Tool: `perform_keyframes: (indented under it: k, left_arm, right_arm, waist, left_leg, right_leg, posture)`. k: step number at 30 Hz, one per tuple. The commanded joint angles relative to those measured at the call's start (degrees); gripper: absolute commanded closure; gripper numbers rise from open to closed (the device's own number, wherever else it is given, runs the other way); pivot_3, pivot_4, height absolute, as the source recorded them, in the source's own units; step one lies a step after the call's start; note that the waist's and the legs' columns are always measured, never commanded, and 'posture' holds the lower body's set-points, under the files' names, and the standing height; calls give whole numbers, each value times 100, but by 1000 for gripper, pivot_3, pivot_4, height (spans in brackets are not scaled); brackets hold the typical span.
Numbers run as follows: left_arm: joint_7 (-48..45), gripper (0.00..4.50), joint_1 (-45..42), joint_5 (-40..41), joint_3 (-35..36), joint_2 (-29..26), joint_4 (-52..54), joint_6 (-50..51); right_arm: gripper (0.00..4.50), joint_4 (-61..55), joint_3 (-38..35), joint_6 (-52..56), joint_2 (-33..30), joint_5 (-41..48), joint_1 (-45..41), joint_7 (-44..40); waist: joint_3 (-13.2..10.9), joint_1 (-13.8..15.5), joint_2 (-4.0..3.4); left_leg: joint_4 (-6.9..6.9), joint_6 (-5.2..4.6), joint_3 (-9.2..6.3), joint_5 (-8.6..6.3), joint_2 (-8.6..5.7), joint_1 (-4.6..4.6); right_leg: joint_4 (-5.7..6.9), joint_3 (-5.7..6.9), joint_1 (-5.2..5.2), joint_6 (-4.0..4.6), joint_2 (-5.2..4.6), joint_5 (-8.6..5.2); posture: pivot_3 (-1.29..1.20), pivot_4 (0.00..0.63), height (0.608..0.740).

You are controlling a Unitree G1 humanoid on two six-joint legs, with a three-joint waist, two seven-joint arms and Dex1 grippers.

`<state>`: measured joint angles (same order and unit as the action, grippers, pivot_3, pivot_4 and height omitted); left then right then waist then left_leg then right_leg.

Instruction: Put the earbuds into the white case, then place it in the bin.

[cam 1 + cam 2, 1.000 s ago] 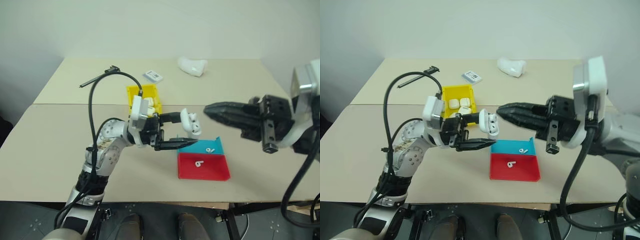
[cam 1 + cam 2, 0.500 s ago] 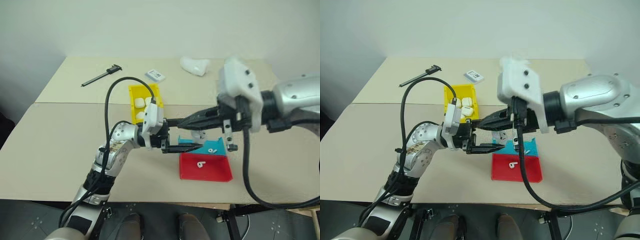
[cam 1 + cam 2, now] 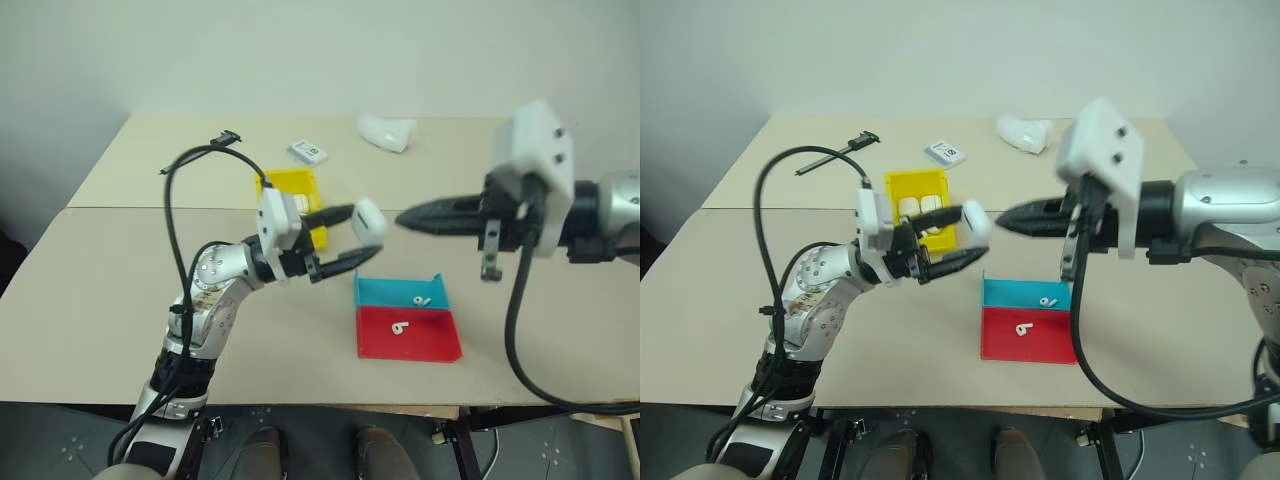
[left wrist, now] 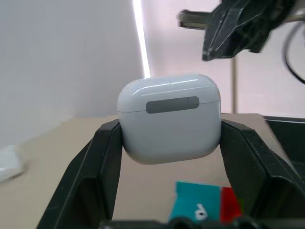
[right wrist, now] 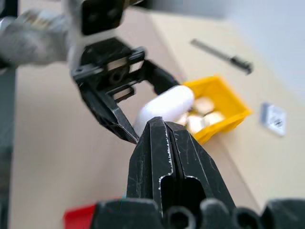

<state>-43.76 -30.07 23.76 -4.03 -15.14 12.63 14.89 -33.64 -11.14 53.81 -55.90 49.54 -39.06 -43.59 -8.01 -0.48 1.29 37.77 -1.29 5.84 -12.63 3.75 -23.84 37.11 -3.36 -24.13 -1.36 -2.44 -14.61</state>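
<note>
While the left gripper [image 3: 352, 240] squeezes the white case [image 3: 368, 222] mid-frame and the right gripper [image 3: 408, 218] beside it is shut and empty, the case looks small, light, hard and slippery, so hold its flat sides.

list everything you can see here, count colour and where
white case: 1, glossy white, lid shut, held off the table in the left gripper
earbuds: 2, white, one in the blue tray, one in the red tray
bin: 1, yellow, mid table, white cases inside
blue tray: 1, against the red tray's far side
red tray: 1, near table edge
card box: 1, white-grey, far side
lumpy object: 1, white, far side
caliper: 1, dark, far left
table: 1, beige
left gripper: black, shut on the case
right gripper: black, shut, empty, pointing at the case
</note>
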Motion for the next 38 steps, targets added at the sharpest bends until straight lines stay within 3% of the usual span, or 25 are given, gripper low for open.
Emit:
perform_keyframes:
  k: [1,3,7,12,13,16,18,22,24,28,33,38]
  left_arm:
    - [1786,1669,-174,-679,432,393,-115,302]
    - [2665,1669,-405,-1254,498,553,-571,450]
    - [3415,1669,-941,-1955,342,610,-1605,580]
    - [3435,1669,-1566,-2144,268,672,-2933,402]
    - [3370,935,-1632,-2139,253,681,-3091,383]
    - [3360,15,-1728,-2170,276,675,-3346,290]
    - [3416,15,-1678,-2149,379,654,-3287,143]
    - [2970,15,-1221,-1753,640,451,-2543,95]
    - [2442,15,-681,-1281,831,159,-1619,412]
    - [1309,15,541,-209,1144,-803,353,1219]
    - [-300,15,2363,1347,2339,-2605,2397,1922]
    - [-409,15,3088,1905,2956,-3094,2980,2089]
  right_arm:
    - [4472,-579,-307,-544,409,-478,889,582]
    - [4472,-782,-41,-481,758,-635,1286,1041]
    - [4472,-984,559,-245,1247,-925,1409,1728]
    - [4472,-1079,900,-139,1281,-1219,1408,1994]
    - [4500,-1082,892,-127,1286,-1215,1395,2010]
    - [4500,-1116,875,-124,1302,-1228,1384,2018]
    - [4500,-1121,883,-152,1311,-1260,1423,2010]
    - [4500,-1116,1056,-306,1356,-1447,1573,2005]
    - [4500,-1093,1205,-655,1411,-1729,1776,1948]
    - [4500,-896,1181,-1197,1758,-1844,2197,1807]
    - [4500,-543,784,-1655,1575,-1635,2504,940]
    - [4500,-328,375,-1872,1088,-1477,2703,115]
  waist:
    - [2,44,3]
    - [2,61,3]
    - [2,37,3]
    - [2,46,3]
    - [2,47,3]
    - [2,46,3]
    - [1,37,4]
    - [2,11,3]
    - [3,-45,1]
    - [3,-109,1]
    - [1,-109,4]
    - [1,12,4]
  left_leg:
    - [1,0,-5,0,-1,0]
    - [6,0,-8,0,-5,-2]
    - [4,1,-8,1,-9,-2]
    - [2,1,-8,1,-13,-9]
    - [2,1,-6,0,-15,-12]
    - [2,1,-5,0,-15,-24]
    - [2,1,-5,0,-15,-25]
    - [2,1,-7,1,-12,-23]
    - [0,1,-5,1,-9,-22]
    - [0,6,1,3,-3,-18]
    - [-4,12,13,5,9,6]
    - [-5,13,45,4,8,39]
  right_leg:
    - [-2,5,4,0,0,0]
    - [-1,3,4,-5,-2,2]
    - [0,-2,-2,-9,2,5]
    - [-8,2,-4,-8,1,5]
    - [-10,2,-5,-9,-2,5]
    - [-14,2,-13,-9,-3,4]
    - [-12,2,-16,-9,-2,4]
    - [-7,5,-15,-8,-1,5]
    - [-6,3,-15,-8,-1,5]
    - [0,-3,-19,-8,0,4]
    - [1,2,-3,-5,-2,3]
    - [-5,6,25,0,-13,-1]
  posture:
    - [0,150,740]
    - [0,150,740]
    - [0,150,740]
    - [0,150,740]
    - [0,150,740]
    - [0,150,740]
    - [0,150,740]
    - [0,150,740]
    - [0,150,740]
    - [0,150,740]
    - [0,150,740]
    - [0,150,740]
